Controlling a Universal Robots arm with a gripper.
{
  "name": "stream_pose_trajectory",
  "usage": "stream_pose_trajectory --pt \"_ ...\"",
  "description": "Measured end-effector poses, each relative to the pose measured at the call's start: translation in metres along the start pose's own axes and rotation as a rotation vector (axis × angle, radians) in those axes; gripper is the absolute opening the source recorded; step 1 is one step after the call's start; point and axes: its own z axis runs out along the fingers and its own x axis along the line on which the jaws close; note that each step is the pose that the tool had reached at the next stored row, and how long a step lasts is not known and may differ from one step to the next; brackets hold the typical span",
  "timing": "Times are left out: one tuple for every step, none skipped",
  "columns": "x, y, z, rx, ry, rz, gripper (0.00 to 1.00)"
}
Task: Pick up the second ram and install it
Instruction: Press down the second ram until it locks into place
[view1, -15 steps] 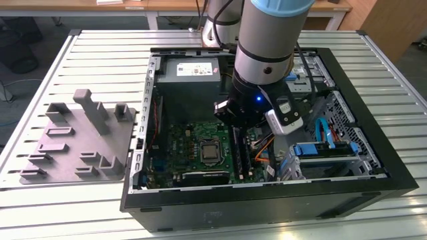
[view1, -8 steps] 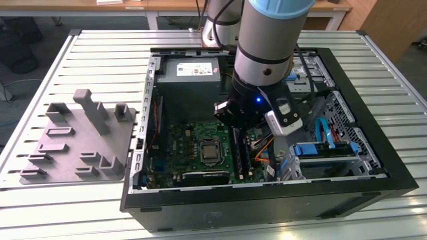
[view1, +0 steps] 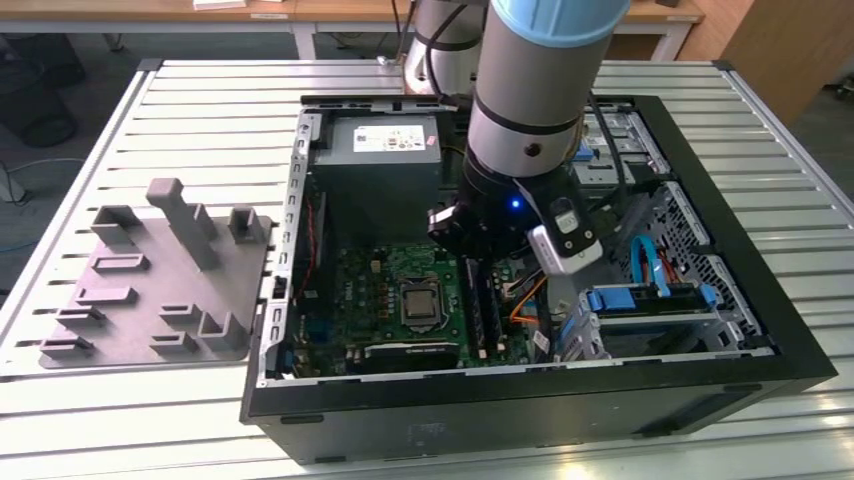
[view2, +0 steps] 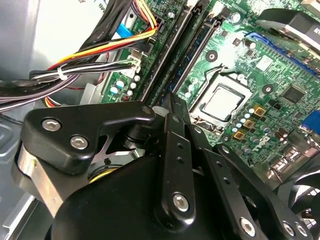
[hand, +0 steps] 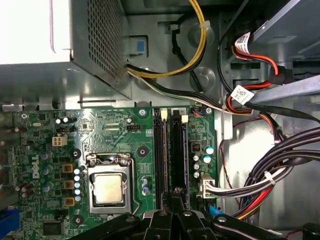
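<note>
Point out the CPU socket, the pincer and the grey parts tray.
CPU socket (hand: 108, 189), first wrist view: on the metal lid's centre.
pincer (hand: 175, 200), first wrist view: between its fingertips, over the memory slots.
grey parts tray (view1: 134, 310), exterior view: on a bare part of its flat base.

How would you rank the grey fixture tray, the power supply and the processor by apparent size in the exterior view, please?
1. Grey fixture tray, clearly largest.
2. Power supply; the arm hides part of it.
3. Processor, smallest by far.
</note>
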Motion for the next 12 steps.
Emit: stream_pose_trajectory --pt "0.0001 0.0005 0.0008 0.0002 0.0001 0.0 0.1" --pt "0.0001 0.0013 0.0017 -0.0004 0.0 0.0 0.1" --pt "0.0002 0.0029 0.0025 -0.0027 0.0002 0.0 0.1" --pt "0.0002 0.005 0.0035 -0.0083 0.0005 0.0 0.1" --pt "0.0003 0.0072 0.0043 -0.0159 0.001 0.0 0.1" --pt "0.0004 0.0093 0.005 -0.0265 0.0016 0.0 0.1" --pt "0.0006 0.0111 0.0056 -0.0363 0.0021 0.0 0.1" --pt "0.0008 0.0131 0.0064 -0.0437 0.0025 -0.001 0.1" --pt "0.0013 0.0155 0.0075 -0.0492 0.0028 -0.001 0.1" --pt "0.0022 0.0186 0.009 -0.0509 0.0029 -0.001 0.1" --pt "0.0033 0.0219 0.0105 -0.052 0.0029 -0.001 0.1" --pt "0.0043 0.0252 0.0121 -0.0531 0.003 -0.001 0.1"
